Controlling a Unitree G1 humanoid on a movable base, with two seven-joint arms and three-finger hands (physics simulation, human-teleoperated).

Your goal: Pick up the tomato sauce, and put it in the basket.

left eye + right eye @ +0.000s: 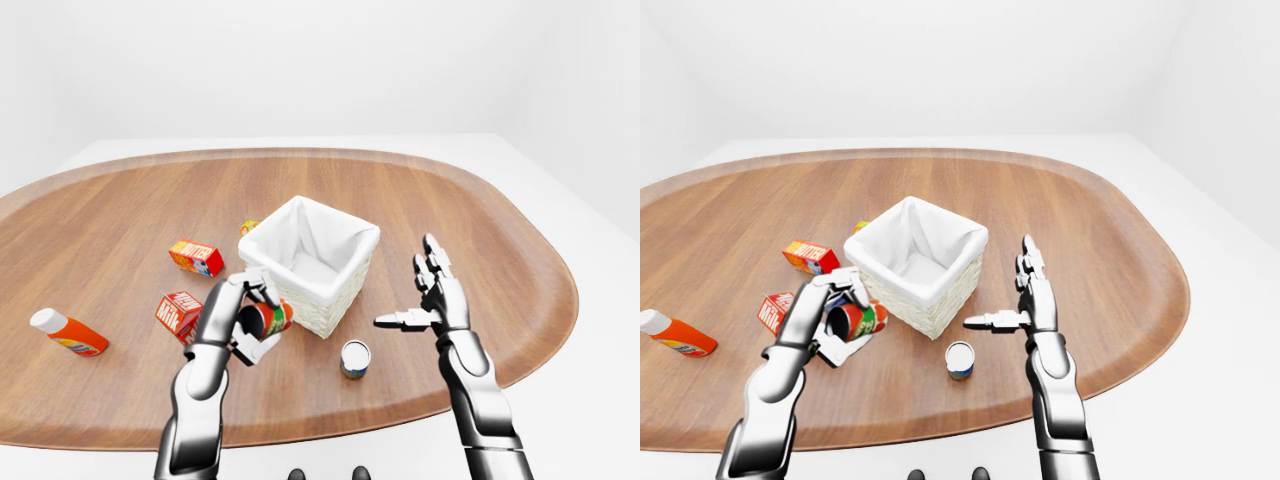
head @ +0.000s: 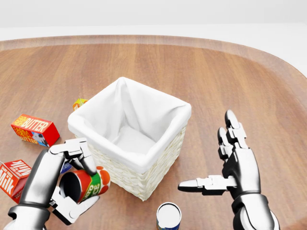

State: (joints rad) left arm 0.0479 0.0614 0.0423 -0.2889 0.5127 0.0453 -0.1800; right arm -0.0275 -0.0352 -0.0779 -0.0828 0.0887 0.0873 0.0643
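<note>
The tomato sauce [image 2: 91,184] is a red can with a green label, lying on its side in my left hand [image 2: 88,187]. The fingers close over it from above and the thumb from below, and the can's dark end faces the camera. Hand and can hover low at the basket's lower left corner, beside its wicker wall. The basket [image 2: 180,115] is square wicker with a white cloth lining and nothing visible inside. My right hand [image 2: 211,158] stands open to the basket's right, fingers up, thumb pointing left, holding nothing.
A blue and white can [image 2: 169,216] stands below the basket, between my hands. A milk carton [image 2: 12,177] and a butter box [image 2: 34,129] lie left of my left hand. An orange bottle [image 1: 68,333] lies far left. A small yellow packet [image 2: 79,103] sits behind the basket.
</note>
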